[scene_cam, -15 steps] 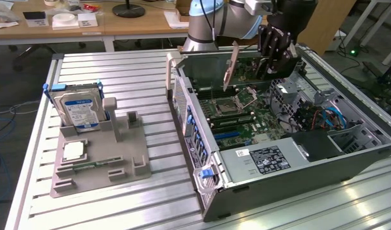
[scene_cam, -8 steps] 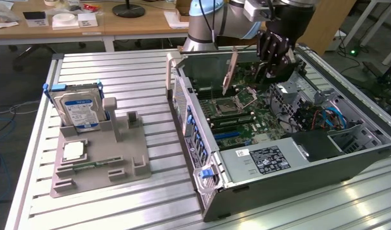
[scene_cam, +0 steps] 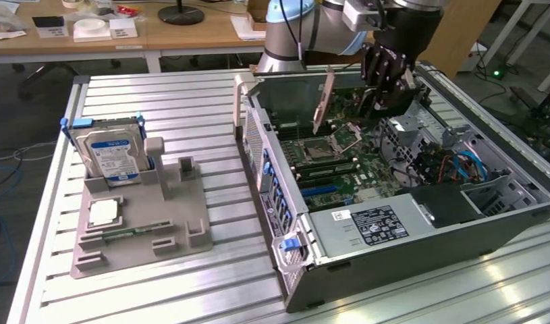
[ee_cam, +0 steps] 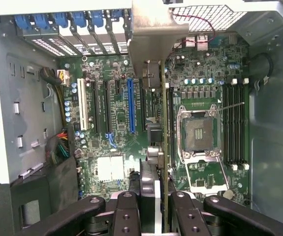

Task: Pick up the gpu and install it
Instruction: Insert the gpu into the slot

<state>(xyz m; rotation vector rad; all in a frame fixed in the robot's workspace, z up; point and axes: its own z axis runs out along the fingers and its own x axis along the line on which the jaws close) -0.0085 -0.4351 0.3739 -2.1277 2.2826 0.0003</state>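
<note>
Overall, the exterior view takes in a ribbed aluminium table [scene_cam: 185, 108] carrying a grey open-sided computer case [scene_cam: 409, 233]. The pale blue and grey robot arm [scene_cam: 297, 30] reaches down into the case from the far side. Toward the exterior view's left, well apart from the case, a grey moulded holder tray [scene_cam: 180, 233] sits on the table. A blue-labelled silver hard drive [scene_cam: 110, 154] stands upright in it, and a narrow green memory strip [scene_cam: 131, 233] lies low in it.

From the wrist view comes the case's inside: the green motherboard [ee_cam: 116, 147], its long blue expansion slot [ee_cam: 130, 105] and the square metal processor socket [ee_cam: 198, 132].

The gpu [scene_cam: 324, 101], a thin dark circuit card with a metal end bracket, is seen edge-on inside the case over the motherboard, upright and slightly tilted. In the wrist view the gpu [ee_cam: 164, 128] runs between the blue slot and the socket. Whether it touches the board cannot be told.

The black gripper [scene_cam: 387, 94] is narrowed onto the card; in the wrist view the gripper [ee_cam: 158, 196] shows fingers [ee_cam: 126, 211] on either side of the card's edge, clamping it.
</note>
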